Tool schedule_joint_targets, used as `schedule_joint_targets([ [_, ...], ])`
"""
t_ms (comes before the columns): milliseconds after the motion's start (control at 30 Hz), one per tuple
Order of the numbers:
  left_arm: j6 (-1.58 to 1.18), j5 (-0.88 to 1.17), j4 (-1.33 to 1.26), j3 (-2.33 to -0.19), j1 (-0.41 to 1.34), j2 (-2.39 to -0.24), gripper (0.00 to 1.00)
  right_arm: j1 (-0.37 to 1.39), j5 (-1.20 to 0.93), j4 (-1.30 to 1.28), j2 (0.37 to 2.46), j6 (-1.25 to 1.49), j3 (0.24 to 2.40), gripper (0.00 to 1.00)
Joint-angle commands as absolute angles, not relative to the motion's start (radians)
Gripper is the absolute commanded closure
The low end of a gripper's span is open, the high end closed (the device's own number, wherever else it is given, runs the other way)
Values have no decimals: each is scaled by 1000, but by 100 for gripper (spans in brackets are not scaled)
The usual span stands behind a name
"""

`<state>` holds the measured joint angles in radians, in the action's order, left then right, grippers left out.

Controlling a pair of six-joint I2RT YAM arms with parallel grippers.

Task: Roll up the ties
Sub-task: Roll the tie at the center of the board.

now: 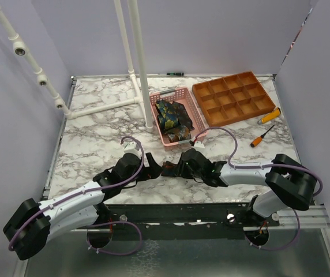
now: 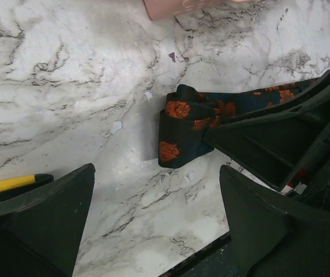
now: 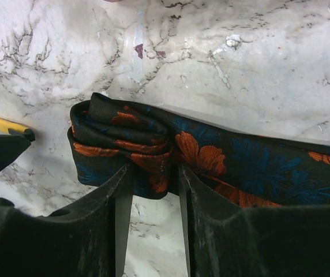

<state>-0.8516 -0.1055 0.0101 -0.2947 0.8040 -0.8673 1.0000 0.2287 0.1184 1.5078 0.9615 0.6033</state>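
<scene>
The floral tie (image 3: 228,161) lies on the marble table (image 1: 96,133) between the arms. Its long axis trails off toward the right arm, and its rolled end faces the left hand (image 2: 156,173). The right hand (image 3: 152,170) is nearer, its fingers close together and seemingly pinching the fabric just behind the roll. The left hand stands wide apart, just beside the roll and not touching it.

Orange-flowered tie (image 3: 153,141) — one end rolled — on table (image 3: 269,57); paisley ties (image 1: 171,115) in basket (image 1: 195,109).
</scene>
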Motion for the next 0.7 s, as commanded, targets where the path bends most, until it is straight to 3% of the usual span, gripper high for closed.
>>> schedule_joint_targets([
  [0,-833,-34,-114,-303,798,-946,12,993,221,104,1482,974,536,62],
  [133,-817,-27,-130,-334,797,-1014,12,991,210,118,1465,965,530,61],
  [233,-823,-32,-135,-346,797,-1032,12,991,213,99,1427,945,542,55],
  [467,-855,-84,-97,-323,797,-971,12,991,243,-52,1264,825,598,50],
  [667,-954,-215,58,-288,796,-799,14,1048,133,-41,1225,716,597,66],
])
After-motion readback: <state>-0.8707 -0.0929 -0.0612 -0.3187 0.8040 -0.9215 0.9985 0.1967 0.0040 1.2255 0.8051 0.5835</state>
